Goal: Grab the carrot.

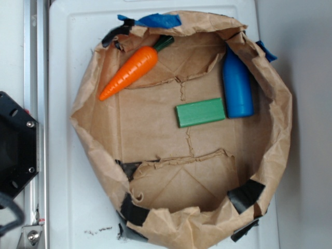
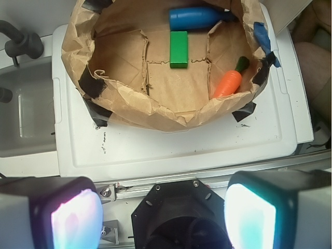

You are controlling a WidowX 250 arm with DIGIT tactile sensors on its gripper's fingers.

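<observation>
The carrot [image 1: 129, 71] is bright orange with a dark green stem end and lies slanted against the upper left wall of a brown paper bag [image 1: 104, 171]. The wrist view shows the carrot [image 2: 228, 83] at the bag's right side, leaning on the paper wall. My gripper [image 2: 163, 215] is open, its two pads wide apart with nothing between them. It hangs well short of the bag, above the black robot base [image 2: 181, 212]. The gripper does not appear in the exterior view.
A green block [image 1: 201, 112] lies in the middle of the bag floor and a blue bottle [image 1: 237, 85] lies along the right wall. The bag stands on a white board [image 2: 171, 145]. The black base [image 1: 15, 150] sits at the left edge beside a metal rail [image 1: 33, 62].
</observation>
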